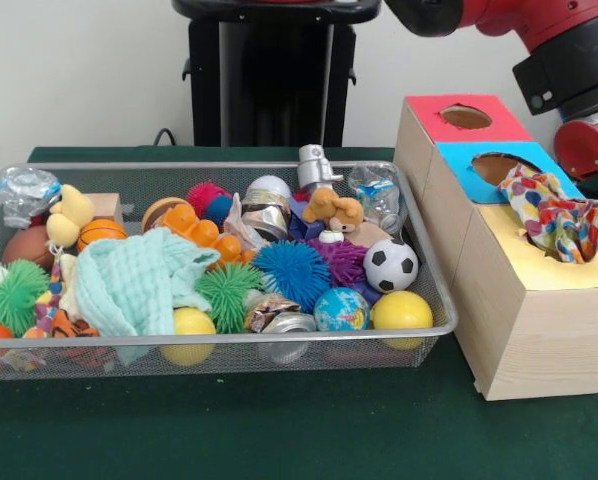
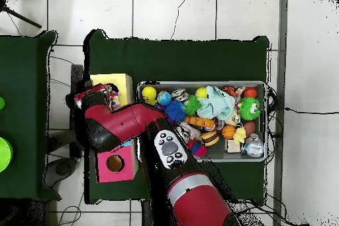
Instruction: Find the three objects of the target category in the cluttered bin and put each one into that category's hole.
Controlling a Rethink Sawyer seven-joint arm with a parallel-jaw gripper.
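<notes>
The wire mesh bin (image 1: 219, 338) is full of mixed toys, balls, crushed cans and a pale green cloth (image 1: 129, 282). It also shows in the overhead view (image 2: 202, 84). To its right stand three wooden boxes with red (image 1: 429, 112), blue (image 1: 457, 165) and yellow (image 1: 524, 262) tops. A colourful dotted cloth (image 1: 559, 215) is stuffed into the yellow box's hole. My arm's wrist (image 2: 93, 99) hangs over the boxes next to that cloth (image 2: 113, 97). Whether the gripper is open or shut does not show.
In the bin lie a soccer ball (image 1: 390, 265), two yellow balls (image 1: 401, 310), a blue spiky ball (image 1: 291, 270), a globe ball (image 1: 340, 308), a teddy (image 1: 334, 210) and a plastic bottle (image 1: 377, 195). A green cloth covers the table (image 1: 309, 430).
</notes>
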